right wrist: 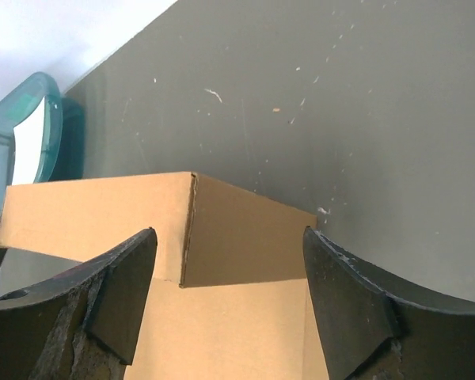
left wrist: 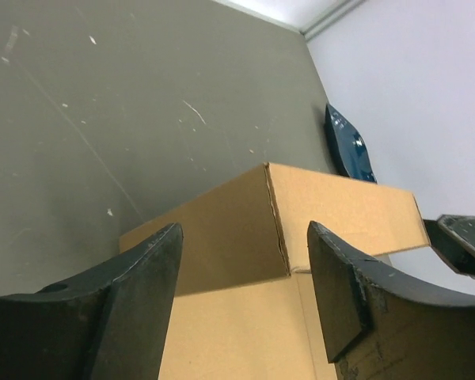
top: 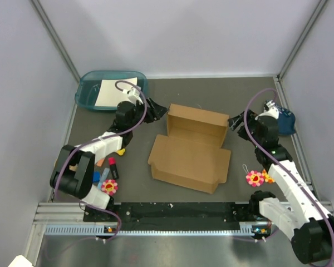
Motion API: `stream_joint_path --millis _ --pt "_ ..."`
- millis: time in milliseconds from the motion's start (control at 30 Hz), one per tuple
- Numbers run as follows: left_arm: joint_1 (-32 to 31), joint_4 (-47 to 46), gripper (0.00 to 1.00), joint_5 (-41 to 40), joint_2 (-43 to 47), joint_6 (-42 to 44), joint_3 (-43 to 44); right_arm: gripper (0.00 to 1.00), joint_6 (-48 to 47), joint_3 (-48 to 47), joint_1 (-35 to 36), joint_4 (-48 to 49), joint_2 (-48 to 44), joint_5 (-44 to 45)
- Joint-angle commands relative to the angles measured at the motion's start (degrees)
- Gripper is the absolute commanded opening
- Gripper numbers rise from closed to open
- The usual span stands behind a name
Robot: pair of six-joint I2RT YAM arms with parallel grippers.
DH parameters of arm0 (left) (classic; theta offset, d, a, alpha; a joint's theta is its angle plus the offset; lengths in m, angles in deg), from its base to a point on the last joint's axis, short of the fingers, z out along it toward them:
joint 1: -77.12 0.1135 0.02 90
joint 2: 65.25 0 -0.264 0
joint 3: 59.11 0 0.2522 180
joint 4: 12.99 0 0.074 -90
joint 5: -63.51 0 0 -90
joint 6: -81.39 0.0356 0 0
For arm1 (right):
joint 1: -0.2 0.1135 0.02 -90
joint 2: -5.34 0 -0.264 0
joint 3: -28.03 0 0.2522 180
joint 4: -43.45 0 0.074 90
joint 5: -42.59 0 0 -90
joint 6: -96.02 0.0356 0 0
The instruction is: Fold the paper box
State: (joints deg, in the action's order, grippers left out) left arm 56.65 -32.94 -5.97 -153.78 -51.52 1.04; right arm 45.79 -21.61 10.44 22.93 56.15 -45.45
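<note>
One dark worktop point(top: 136, 189) carries one paper box point(top: 189, 158). The box lies between the two sets of fingers, back wall raised. One teal tray point(top: 86, 94) sits just behind the left fingers point(top: 156, 108). These and the right fingers point(top: 235, 121) gape wide, holding nothing, each facing a back corner. Best to press both side flaps in together, evenly, so nothing skews. Three flower toys point(top: 109, 186) lie nearer the bases.

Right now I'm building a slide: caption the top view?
Half-folded paper box, left fingers and right fingers open at its far corners.
</note>
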Motion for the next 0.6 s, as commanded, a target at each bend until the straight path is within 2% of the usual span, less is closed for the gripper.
stream_joint_path --millis 0,133,233,267,300,367,400,433,467,500,567 --pt "2.27 6.64 0.71 -2.23 6.17 3.45 3.44 0.75 -4.96 -7.52 -0.66 -6.5 -3.34 3.32" --pt "3.86 9.8 0.73 -5.3 10.21 3.54 3.09 0.76 -11.19 -14.64 1.26 -10.81 -3.61 4.71" --pt "3.86 10.77 0.73 -7.67 14.25 2.58 0.82 0.76 -20.58 -23.42 11.78 -15.46 0.86 9.54" --pt "3.86 11.38 0.72 -9.16 16.87 2.23 0.02 0.76 -26.79 -26.06 19.22 -18.52 2.7 15.04" --pt "3.77 12.87 0.72 -10.13 18.21 1.87 -0.68 0.76 -30.24 -31.39 23.73 -20.46 8.03 18.4" --pt "3.68 18.56 0.71 -13.46 22.58 1.78 -2.27 0.76 -39.83 -35.91 30.86 -23.98 13.94 29.56" --pt "3.59 20.16 0.71 -14.35 24.18 1.96 -3.66 0.76 -44.38 -38.63 37.24 -24.0 16.49 33.86" --pt "3.51 21.31 0.7 -15.14 27.59 2.13 -4.46 0.76 -51.39 -39.26 39.66 -23.74 21.13 40.6" --pt "3.42 22.37 0.7 -16.28 29.36 2.4 -5.51 0.76 -54.94 -39.36 42.29 -22.25 22.48 43.45" --pt "3.42 23.68 0.7 -16.82 31.21 3.01 -7.61 0.76 -58.19 -37.01 45.89 -16.32 22.93 45.4" --pt "3.42 25.44 0.71 -18.31 36.48 4.5 -9.38 0.76 -63.83 -36.81 48.81 -15.21 25.47 47.95"
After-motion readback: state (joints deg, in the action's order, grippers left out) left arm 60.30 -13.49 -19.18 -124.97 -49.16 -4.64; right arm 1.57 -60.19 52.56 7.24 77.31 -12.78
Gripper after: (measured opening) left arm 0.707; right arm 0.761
